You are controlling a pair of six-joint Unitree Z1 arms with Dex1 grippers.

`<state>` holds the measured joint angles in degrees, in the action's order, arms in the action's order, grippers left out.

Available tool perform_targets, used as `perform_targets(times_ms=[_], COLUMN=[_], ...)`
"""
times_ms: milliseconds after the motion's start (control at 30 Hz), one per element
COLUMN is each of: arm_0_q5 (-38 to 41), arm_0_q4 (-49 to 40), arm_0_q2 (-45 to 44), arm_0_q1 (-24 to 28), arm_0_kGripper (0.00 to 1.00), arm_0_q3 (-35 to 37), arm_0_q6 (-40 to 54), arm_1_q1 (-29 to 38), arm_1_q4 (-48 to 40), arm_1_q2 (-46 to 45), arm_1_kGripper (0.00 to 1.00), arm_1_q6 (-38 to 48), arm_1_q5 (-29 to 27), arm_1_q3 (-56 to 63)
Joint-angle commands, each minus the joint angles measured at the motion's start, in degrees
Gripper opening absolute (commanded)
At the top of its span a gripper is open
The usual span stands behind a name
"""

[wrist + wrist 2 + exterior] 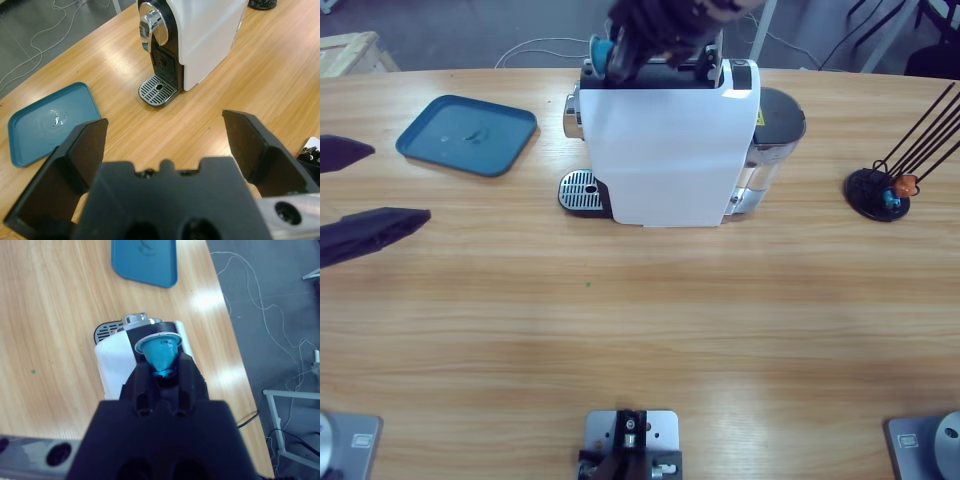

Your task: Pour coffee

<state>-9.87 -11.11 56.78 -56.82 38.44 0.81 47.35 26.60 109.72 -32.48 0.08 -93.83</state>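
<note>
Wooden table (pixel 640 320) — blue capsule (pixel 161 356) clamped between right jaws above coffee machine (pixel 665 150).

The high view looks down on the table (pixel 640 320) at an angle, while both wrist views, from opposite ends, share the coffee machine (pixel 670 150) and blue tray (pixel 467 135).

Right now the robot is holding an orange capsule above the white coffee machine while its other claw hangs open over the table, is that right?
Nearly. The capsule is blue, not orange, as the right wrist view shows. The right gripper holds it above the coffee machine; the left gripper hangs open over the table.
</note>
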Motion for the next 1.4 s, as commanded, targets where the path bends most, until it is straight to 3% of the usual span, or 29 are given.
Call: perform_targets(times_ms=[33, 100, 167, 233, 267, 333, 533, 567, 633, 667, 733, 833, 967, 1133, 1233, 1400], arm_0_q5=[0.20, 0.20, 0.20, 0.20, 0.20, 0.20, 0.29, 0.29, 0.29, 0.29, 0.38, 0.38, 0.29, 0.38, 0.38, 0.38], arm_0_q4=[0.72, 0.72, 0.72, 0.72, 0.70, 0.68, 0.73, 0.73, 0.73, 0.70, 0.65, 0.65, 0.56, 0.44, -0.20, -1.60], arm_0_q2=[1.32, 1.32, 1.32, 1.32, 1.32, 1.30, 0.81, 0.76, 0.55, 0.41, -0.97, -2.74, -4.09, -4.45, -5.03, -5.71], arm_0_q1=[-0.22, -0.22, -0.22, -0.22, -0.22, -0.22, -0.22, -0.22, -0.22, -0.22, -0.22, -0.22, -0.22, -0.22, -0.22, -0.22], arm_0_kGripper=[0.991, 0.991, 0.991, 0.991, 0.991, 0.991, 0.991, 0.991, 0.991, 0.991, 0.991, 0.991, 0.991, 0.984, 0.977, 0.977], arm_0_q3=[-2.14, -2.23, -2.32, -2.41, -2.53, -2.74, -2.92, -2.86, -2.85, -2.83, -2.78, -2.69, -2.76, -2.55, -1.99, -1.51], arm_0_q6=[0.11, 0.07, 0.07, 0.07, 0.07, 0.07, -0.02, -0.02, -0.04, -0.11, -0.33, -0.46, -0.40, -0.46, -0.46, -0.46], arm_1_q1=[-0.35, -0.33, -0.33, -0.28, -0.15, 0.02, 0.90, 1.43, 3.27, 4.43, 6.70, 8.85, 11.18, 10.23, 7.25, 0.50], arm_1_q4=[-1.87, -1.91, -1.91, -1.91, -1.91, -1.91, -2.26, -2.15, 0.08, 1.91, 2.31, 5.85, 6.04, 4.91, 2.31, -11.50], arm_1_q2=[4.14, 4.26, 4.21, 3.79, 3.54, 2.98, -0.50, -1.68, -3.86, -4.91, -7.85, -13.04, -22.19, -29.95, -26.64, -14.67], arm_1_kGripper=[0.000, 0.000, 0.530, 0.896, 0.977, 1.000, 0.969, 0.774, 0.050, 0.000, 0.000, 0.000, 0.000, 0.000, 0.000, 0.000], arm_1_q6=[1.28, 1.68, 2.58, 3.33, 3.49, 3.65, 4.30, 4.99, 6.71, 7.57, 13.19, 33.37, 47.47, 60.57, 66.81, 71.69], arm_1_q5=[1.44, 1.76, 1.83, 1.18, 1.02, 0.81, 0.51, 1.09, 2.04, 0.76, -1.42, -1.56, -14.94, -24.71, -26.19, -18.21], arm_1_q3=[2.95, 2.95, 3.18, 3.31, 3.31, 3.38, 3.01, 2.29, -0.77, -2.46, -1.99, 2.81, 14.99, 22.62, 19.88, 14.80])
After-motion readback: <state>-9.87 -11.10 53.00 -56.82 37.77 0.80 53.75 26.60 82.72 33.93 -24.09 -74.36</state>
